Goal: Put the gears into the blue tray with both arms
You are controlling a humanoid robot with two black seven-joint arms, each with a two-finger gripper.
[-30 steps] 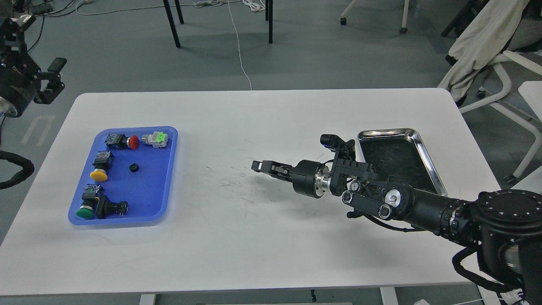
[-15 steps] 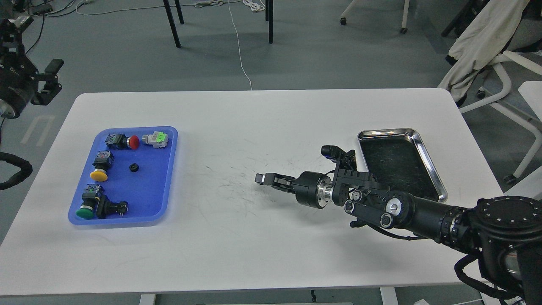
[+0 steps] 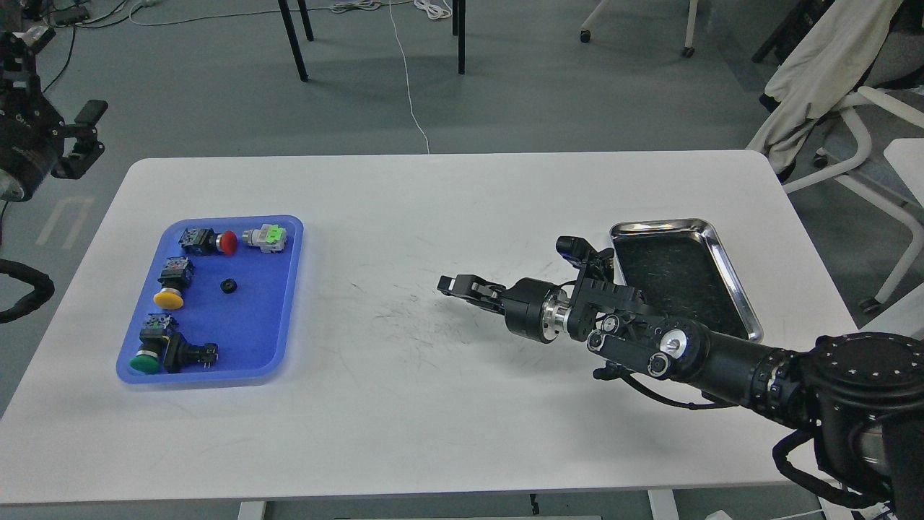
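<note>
The blue tray (image 3: pixel 285 303) lies on the left of the white table. One small black gear (image 3: pixel 228 286) rests near the tray's middle, among several push-buttons. My right gripper (image 3: pixel 449 284) hovers over the table's middle, pointing left toward the tray and well short of it. Its fingers are seen side-on and dark, so I cannot tell whether they are apart or whether anything sits between them. My left gripper (image 3: pixel 92 133) is raised beyond the table's far left corner, its two fingers apart with nothing between them.
A shiny steel tray (image 3: pixel 729 267) with black lining sits at the right, just behind my right forearm. Push-buttons with red (image 3: pixel 228 243), yellow (image 3: pixel 167 298) and green (image 3: pixel 145 362) caps fill the blue tray's left side. Chairs and table legs stand on the floor beyond.
My right gripper dipped toward the table half a second ago and has since risen a little, edging slightly right. The left gripper has barely moved. The gear in the tray has stayed put.
</note>
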